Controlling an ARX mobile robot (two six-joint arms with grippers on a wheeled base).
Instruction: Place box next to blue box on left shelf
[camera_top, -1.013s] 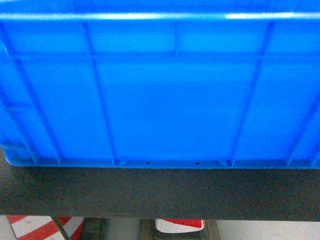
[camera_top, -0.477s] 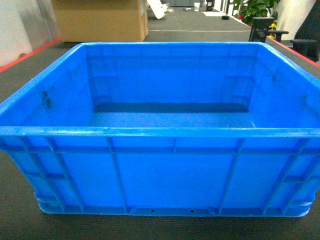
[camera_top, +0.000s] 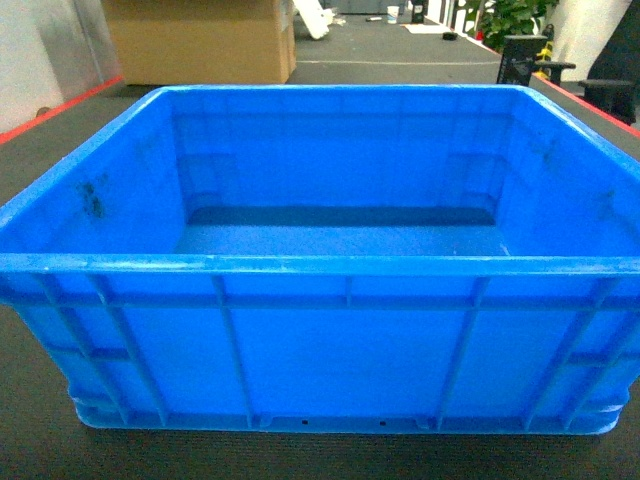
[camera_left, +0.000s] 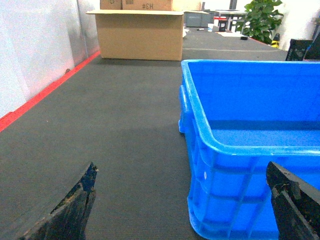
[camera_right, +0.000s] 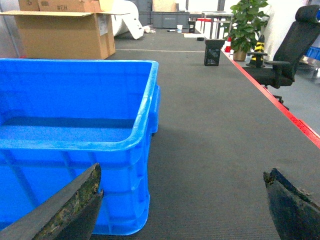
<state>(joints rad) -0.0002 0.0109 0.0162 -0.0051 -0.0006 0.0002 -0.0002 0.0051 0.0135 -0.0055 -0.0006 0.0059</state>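
The box (camera_top: 340, 340), a large bright-blue ribbed crate, stands empty on dark carpet and fills the head view. Neither gripper shows in that view. In the left wrist view my left gripper (camera_left: 182, 202) is open, low over the carpet in front of the box's (camera_left: 240, 150) near left corner, one finger before its front wall and the other over bare carpet. In the right wrist view my right gripper (camera_right: 182, 202) is open in front of the near right corner of the box (camera_right: 80, 130), likewise astride it. The left shelf and the other blue box are out of view.
A big cardboard carton (camera_top: 200, 40) stands behind the box, also in the wrist views (camera_left: 140, 32). A red floor line and a white wall (camera_left: 35, 60) run along the left. A black office chair (camera_right: 290, 55), a plant (camera_right: 245, 25) and a red line lie to the right.
A second ago the head view was filled by the box's ribbed side wall above a dark surface. Now it looks down into the open box. Almost nothing moved in the last half second.
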